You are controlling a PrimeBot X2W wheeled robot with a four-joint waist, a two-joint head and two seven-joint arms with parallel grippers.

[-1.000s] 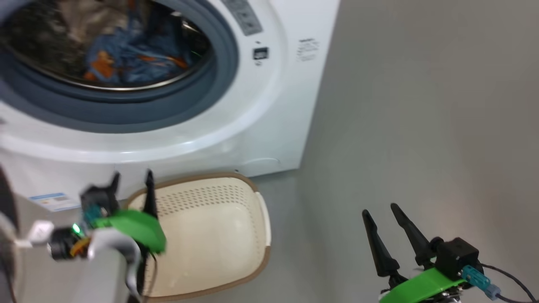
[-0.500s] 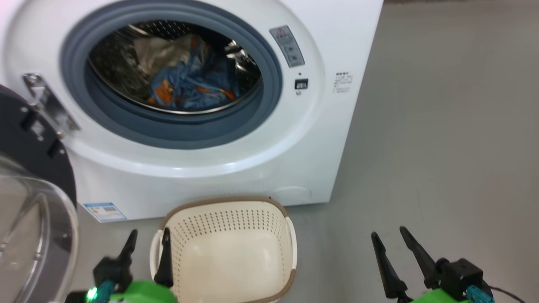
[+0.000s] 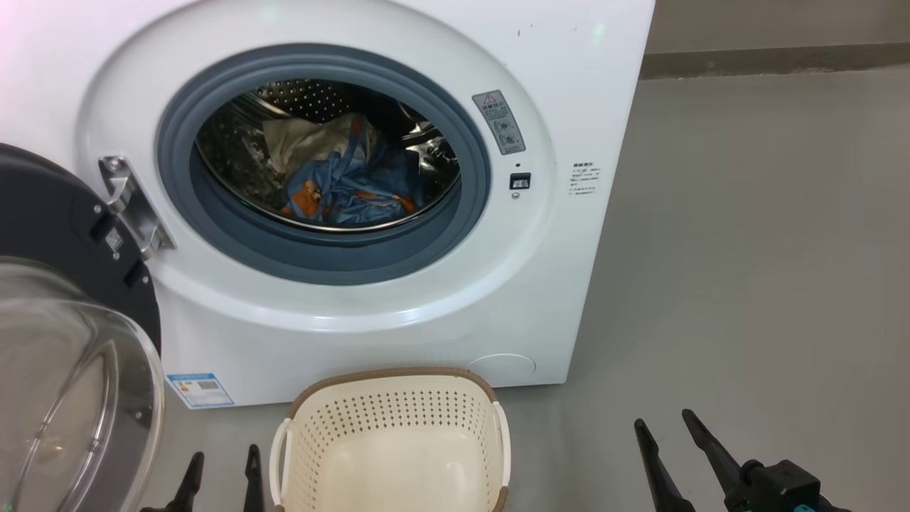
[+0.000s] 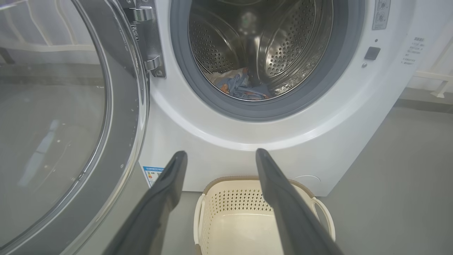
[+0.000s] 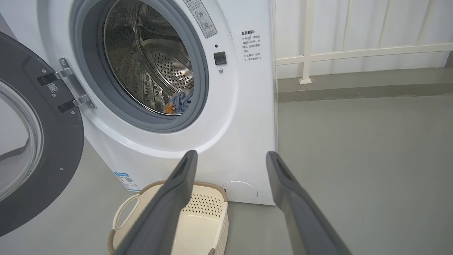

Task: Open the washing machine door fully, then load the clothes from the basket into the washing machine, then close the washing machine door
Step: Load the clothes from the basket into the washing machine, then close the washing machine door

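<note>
Two empty claws, fingers spread, left claw [image 3: 224, 455] and right claw [image 3: 663, 419], face the washing machine [image 3: 398, 341] ahead. Its door [image 3: 57, 227], swung wide beside the left claw, looks rigid and glossy: push the black rim [image 3: 142, 302], not the glass [image 3: 64, 398]. Basket [image 3: 391, 412] between them empty; soft clothes [image 3: 348, 188] ahead in the drum [image 3: 313, 99].

The left gripper [image 3: 222, 459] has two long fingers [image 4: 161, 198], black and pointy like spikes. The right gripper [image 3: 662, 419] has two just like them. Up close they look dark grey and smooth, wide at the bottom and thin at the tip, with a shallow groove near the tip. A black boxy block [image 3: 780, 483] sits behind the right pair.
</note>
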